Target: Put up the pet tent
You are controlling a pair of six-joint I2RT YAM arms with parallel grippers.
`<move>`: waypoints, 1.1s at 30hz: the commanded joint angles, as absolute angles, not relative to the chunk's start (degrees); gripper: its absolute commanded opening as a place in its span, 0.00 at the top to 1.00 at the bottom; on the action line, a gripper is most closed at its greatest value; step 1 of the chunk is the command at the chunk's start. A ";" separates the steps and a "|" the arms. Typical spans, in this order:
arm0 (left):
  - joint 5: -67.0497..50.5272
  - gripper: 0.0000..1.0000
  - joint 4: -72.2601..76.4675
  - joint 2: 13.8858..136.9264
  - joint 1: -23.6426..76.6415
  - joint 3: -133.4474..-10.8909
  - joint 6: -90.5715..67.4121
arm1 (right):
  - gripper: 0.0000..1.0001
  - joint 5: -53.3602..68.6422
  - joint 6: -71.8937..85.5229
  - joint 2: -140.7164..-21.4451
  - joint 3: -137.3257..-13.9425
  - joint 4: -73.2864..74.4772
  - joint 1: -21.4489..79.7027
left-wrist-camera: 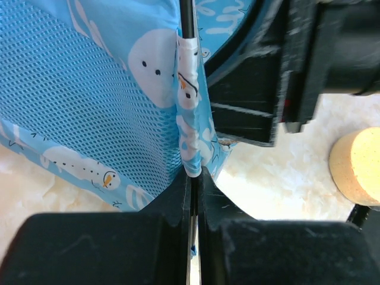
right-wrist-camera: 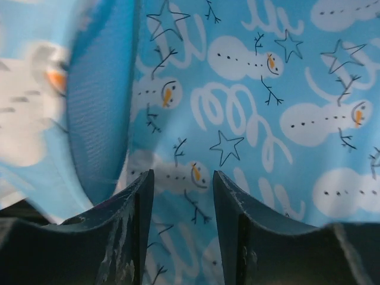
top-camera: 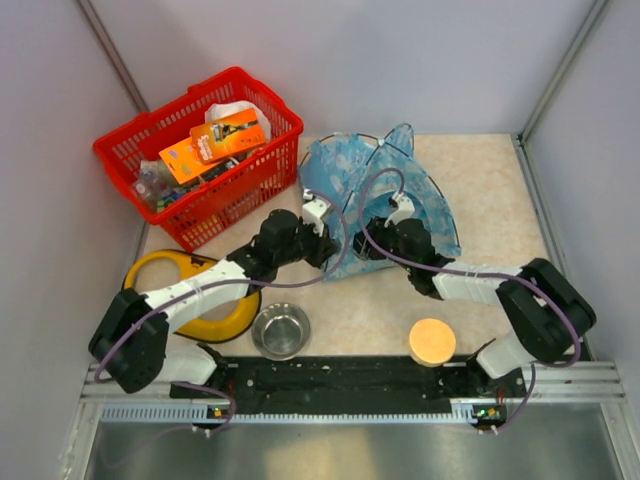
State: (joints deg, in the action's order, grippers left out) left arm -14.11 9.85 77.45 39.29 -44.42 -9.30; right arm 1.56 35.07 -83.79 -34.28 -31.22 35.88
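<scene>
Top external: packet (top-camera: 228,131) near pet tent (top-camera: 342,175) seems illegible.

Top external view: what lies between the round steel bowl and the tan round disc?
Only bare beige tabletop separates the round steel bowl from the tan round disc, seen in the top view.

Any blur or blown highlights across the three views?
Top external: evenly lit, sharp, pet tent clear. Left wrist: tabletop blown out near white, mesh crisp. Right wrist: fold at left blurred, snowman print at right sharp.
</scene>
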 commanded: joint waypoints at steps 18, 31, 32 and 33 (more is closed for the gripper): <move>-12.49 1.00 10.64 69.35 39.55 -39.38 -10.55 | 0.66 -10.71 41.05 -78.07 -34.10 -30.27 39.73; -18.36 1.00 5.71 68.56 39.73 -52.46 -3.35 | 0.53 -21.97 36.48 -48.53 -33.66 -1.41 39.81; -19.07 1.00 5.71 68.55 39.73 -53.51 -2.38 | 0.53 -22.15 36.13 -47.30 -33.75 -0.62 39.73; -19.77 1.00 5.80 68.64 39.90 -54.66 -1.50 | 0.50 -22.15 35.60 -46.07 -34.01 -0.18 39.73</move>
State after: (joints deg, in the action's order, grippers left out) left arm -15.33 1.96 71.33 39.46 -47.81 -6.31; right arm -19.35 37.87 -50.85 -34.11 -5.52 39.24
